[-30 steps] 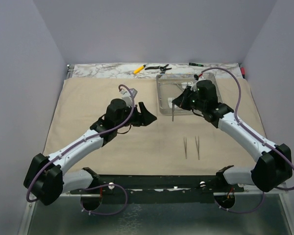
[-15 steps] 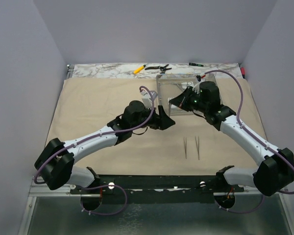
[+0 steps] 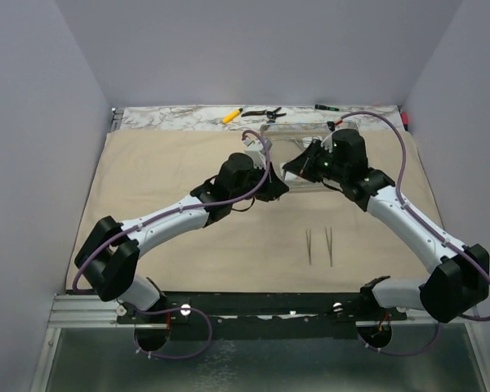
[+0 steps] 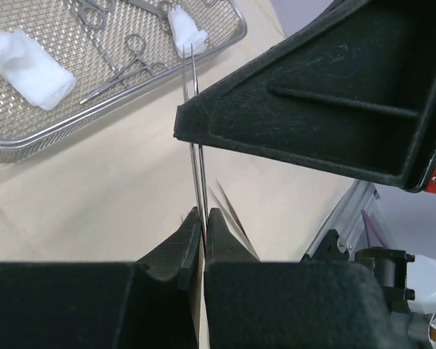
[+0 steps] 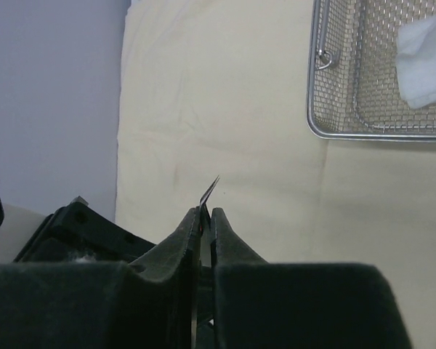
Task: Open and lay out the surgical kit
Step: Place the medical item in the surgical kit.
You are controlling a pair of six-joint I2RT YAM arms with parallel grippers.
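The beige cloth wrap (image 3: 147, 180) lies spread flat over the table. On it at the back stands the tray (image 3: 298, 126), with a mesh floor (image 4: 29, 116) holding white gauze (image 4: 29, 65) and a ring-handled clamp (image 4: 123, 69). In front of the tray my two grippers meet over the cloth. The left gripper (image 3: 276, 186) (image 4: 203, 214) is shut on one end of thin tweezers (image 4: 197, 174). The right gripper (image 3: 290, 170) (image 5: 206, 212) is shut on the same tweezers, whose tip (image 5: 211, 187) pokes out past its fingers. Two more tweezers (image 3: 309, 245) (image 3: 328, 245) lie side by side on the cloth.
Behind the cloth runs a marbled strip of table (image 3: 171, 118) with a yellow pen (image 3: 233, 115), black-handled pliers (image 3: 263, 113) and a green-tipped tool (image 3: 325, 107). Grey walls close in the left, right and back. The tray's rim (image 5: 334, 134) lies close to the right gripper.
My left arm swung right to the right gripper, and its open jaws shut on the tweezers that the right gripper holds. The right gripper shifted only slightly toward the tray.
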